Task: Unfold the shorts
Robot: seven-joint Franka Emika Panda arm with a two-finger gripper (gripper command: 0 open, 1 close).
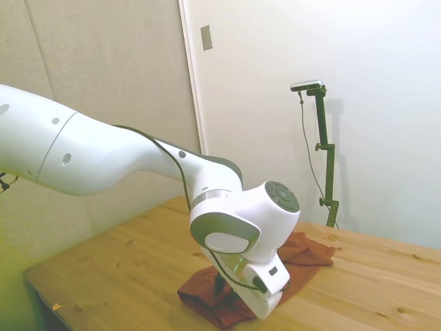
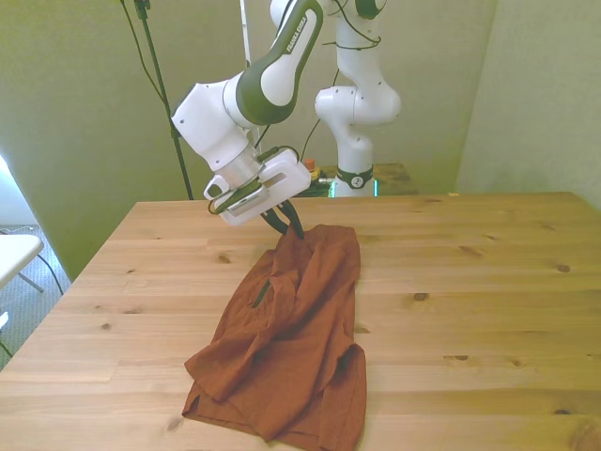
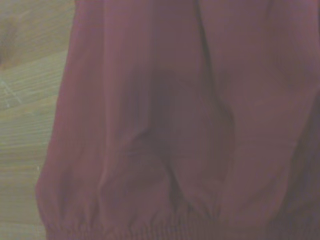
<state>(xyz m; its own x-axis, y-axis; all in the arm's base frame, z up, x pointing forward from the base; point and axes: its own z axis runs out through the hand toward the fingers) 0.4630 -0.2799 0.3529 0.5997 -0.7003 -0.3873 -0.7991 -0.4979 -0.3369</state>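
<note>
The rust-orange shorts (image 2: pixel 300 329) lie crumpled and partly folded over on the wooden table (image 2: pixel 470 282), stretching from close to the far edge towards the near edge in the front view. A thin dark pocket slit (image 2: pixel 262 292) shows on the front view's left side. My gripper (image 2: pixel 291 228) is at the far end of the shorts, its dark fingers shut on the fabric edge, which rises to a small peak there. In the side view the gripper (image 1: pixel 220 286) is pressed into the shorts (image 1: pixel 303 252), mostly hidden behind the white wrist. The wrist view is filled by wrinkled shorts (image 3: pixel 175 125) with a gathered hem.
Bare wood surrounds the cloth on both sides. The robot's base (image 2: pixel 355 141) stands behind the far table edge. A white object (image 2: pixel 14 254) sits off the table at the front view's left. In the side view the table's near corner (image 1: pixel 41 283) is close.
</note>
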